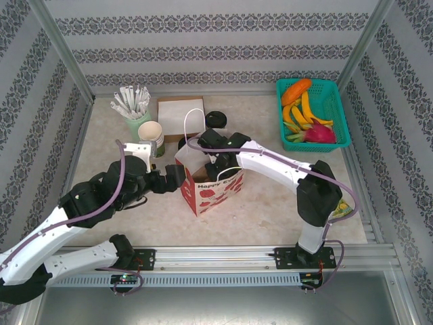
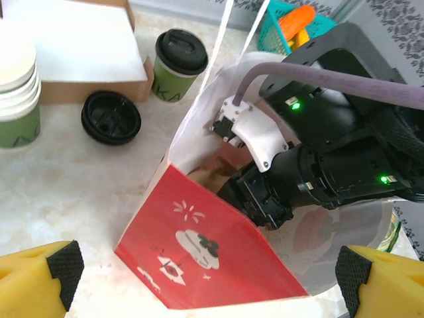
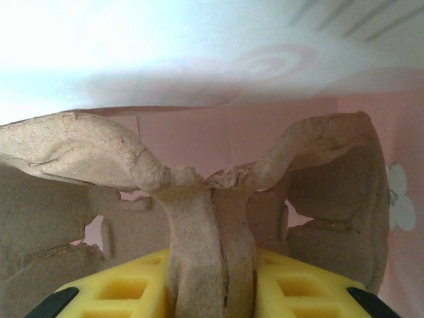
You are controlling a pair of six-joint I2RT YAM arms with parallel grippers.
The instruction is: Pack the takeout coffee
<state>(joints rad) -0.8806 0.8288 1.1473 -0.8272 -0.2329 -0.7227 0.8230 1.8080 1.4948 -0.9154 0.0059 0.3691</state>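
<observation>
**Item 1. Left tool**: jaws spread wide and holding nothing. It sits at the near-left face of the bag, high over the table.

**Item 2. Paper bag**: red and white, upright, mouth open upward. It stands between the left tool and the cup.

**Item 3. Right tool**: down inside the bag. Its yellow fingers are pinched narrow on the centre rib of a moulded pulp cup carrier. The carrier's pockets that show hold no cup.

**Item 4. Loose lid**: black, flat on the table beyond the bag's left corner. It is near the cup but apart from it.

**Item 5. Takeout coffee**: green-sided cup with its black lid on, not yet packed.
- Position: on the table just past the bag's far side, close against the corner of a flat cardboard box.
- Axis: upright, long axis vertical.
- Bearing: beyond the bag and slightly left of centre from the left tool, and directly beyond the bag mouth from the right tool.
- Judgement: the right tool is the nearer but is occupied. The left tool is free, though it must go over or round the bag to reach the cup.

**Item 6. Stack of lidless cups**: at the far left, well apart from the coffee.

**Item 7. Teal basket**: holds fruit at the far right corner and plays no part.
</observation>
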